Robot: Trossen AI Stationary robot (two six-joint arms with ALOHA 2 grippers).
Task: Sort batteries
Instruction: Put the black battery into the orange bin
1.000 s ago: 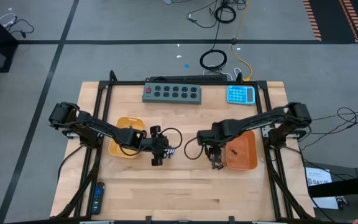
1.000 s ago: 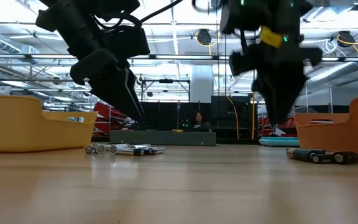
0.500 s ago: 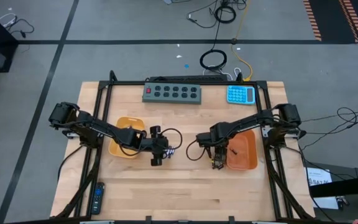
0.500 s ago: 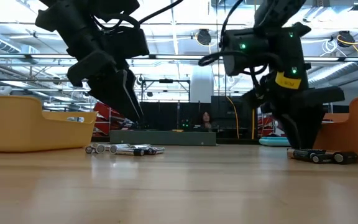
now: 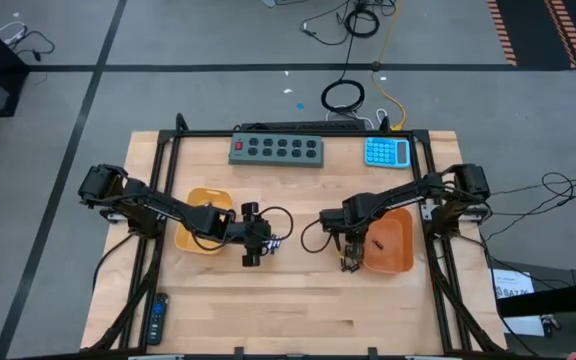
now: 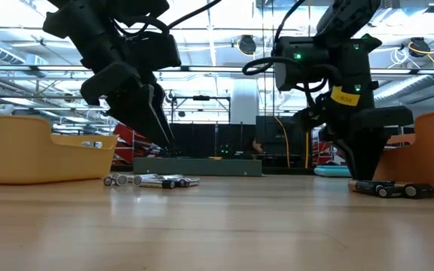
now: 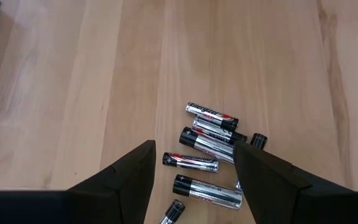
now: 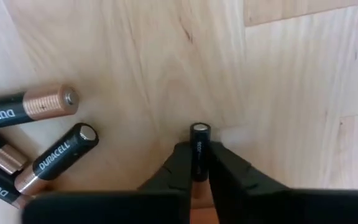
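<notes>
Several silvery batteries (image 7: 207,146) lie in a loose pile on the wooden table, also in the low view (image 6: 153,181). My left gripper (image 7: 194,171) hangs open just above them, a finger on each side, touching none; it shows in the high view (image 5: 252,252). My right gripper (image 5: 349,262) is shut on one dark battery (image 8: 199,149) low over the table, beside the right orange tray (image 5: 396,262). More dark copper-ended batteries (image 8: 48,124) lie on the table next to it, also in the low view (image 6: 394,189). My right gripper pinches the dark battery between its two fingertips (image 8: 179,162), coming from above and pointing down. The battery lies across the fingers, and its round end (image 8: 199,130) sticks out past them to the side. Whether that end touches the wood I cannot tell.
A left orange tray (image 5: 190,238) stands behind my left arm. A grey button box (image 5: 277,149) and a blue calculator (image 5: 387,152) lie at the far edge. A black remote (image 5: 157,317) lies at the near left. Bare wood lies along the near side.
My right gripper has come down from well above the table to just over the wood beside the dark batteries and the right tray, and closed on a battery.
</notes>
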